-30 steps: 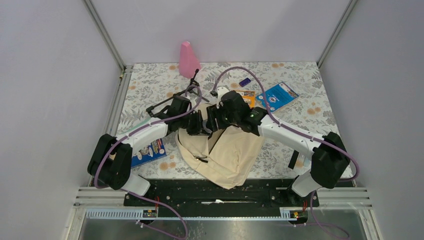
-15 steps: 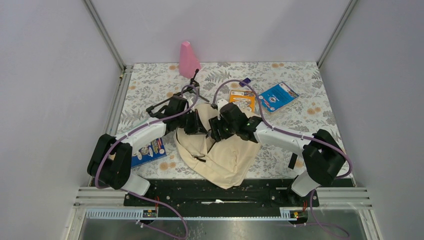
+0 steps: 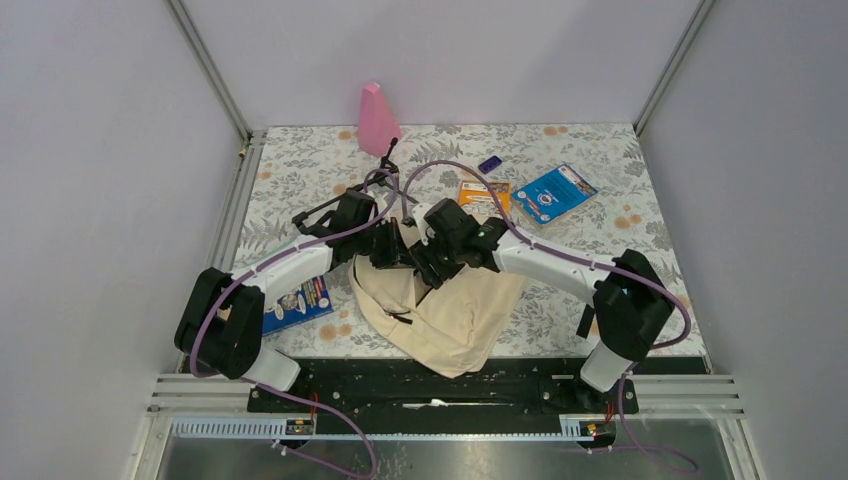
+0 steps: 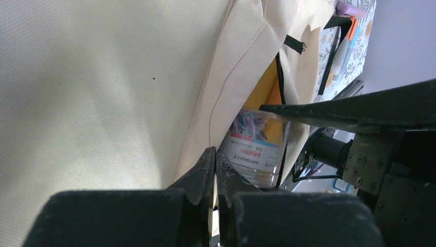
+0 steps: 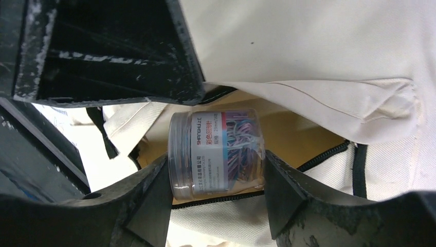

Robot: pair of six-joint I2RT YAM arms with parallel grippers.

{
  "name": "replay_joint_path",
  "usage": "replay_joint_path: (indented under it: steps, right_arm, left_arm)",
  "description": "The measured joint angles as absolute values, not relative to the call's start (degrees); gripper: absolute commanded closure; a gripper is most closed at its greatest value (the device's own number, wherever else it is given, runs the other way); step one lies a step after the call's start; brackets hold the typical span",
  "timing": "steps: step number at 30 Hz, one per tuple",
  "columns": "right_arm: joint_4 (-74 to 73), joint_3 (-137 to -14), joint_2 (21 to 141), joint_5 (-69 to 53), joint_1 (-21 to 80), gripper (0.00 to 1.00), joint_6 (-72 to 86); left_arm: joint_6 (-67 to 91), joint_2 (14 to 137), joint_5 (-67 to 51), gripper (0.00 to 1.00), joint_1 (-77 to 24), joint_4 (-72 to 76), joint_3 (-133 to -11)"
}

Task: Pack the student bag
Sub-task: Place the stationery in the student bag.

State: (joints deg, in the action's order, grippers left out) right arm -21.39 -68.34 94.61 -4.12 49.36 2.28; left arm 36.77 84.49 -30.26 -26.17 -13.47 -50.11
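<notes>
The cream student bag (image 3: 455, 310) lies near the front middle of the table, its black zipper mouth pulled open. My left gripper (image 3: 398, 250) is shut on the fabric edge of that opening (image 4: 215, 154) and holds it up. A clear jar of coloured paper clips (image 5: 216, 154) lies sideways between the fingers of my right gripper (image 5: 216, 167), which is just opening to let go of its lid and base. The jar sits right at the bag's mouth, over the yellow-brown lining, and it also shows in the left wrist view (image 4: 254, 149). From the top view, my right gripper (image 3: 432, 262) is beside the left one.
A pink bottle (image 3: 377, 118) stands at the back. An orange packet (image 3: 484, 195), a blue booklet (image 3: 556, 192) and a small purple item (image 3: 490, 164) lie at the back right. A blue pack (image 3: 298, 303) lies by the left arm. Pens (image 4: 344, 41) lie beyond the bag.
My right arm has come down and turned, carrying the jar closer to the bag's mouth. The left gripper has kept its hold on the bag's edge.
</notes>
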Motion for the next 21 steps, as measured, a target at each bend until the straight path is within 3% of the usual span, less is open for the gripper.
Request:
replay_joint_path:
  steps: [4, 5, 14, 21]
  right_arm:
    - [-25.5, -70.7, 96.5, -5.3, 50.3, 0.15, -1.1]
    - [-26.3, -70.7, 96.5, -5.6, 50.4, 0.01, -1.6]
    - [-26.6, -70.7, 91.0, -4.0, 50.6, 0.0, 0.9]
    - [-29.2, -70.9, 84.5, 5.8, 50.6, 0.02, 10.0]
  left_arm:
    - [37.0, 84.5, -30.3, 1.0, -26.2, -13.4, -50.1]
    - [37.0, 84.5, -30.3, 1.0, -26.2, -13.4, -50.1]
    - [37.1, 84.5, -30.5, 1.0, -26.2, -13.2, -50.1]
    - [37.1, 84.5, -30.8, 1.0, -26.2, -13.2, -50.1]
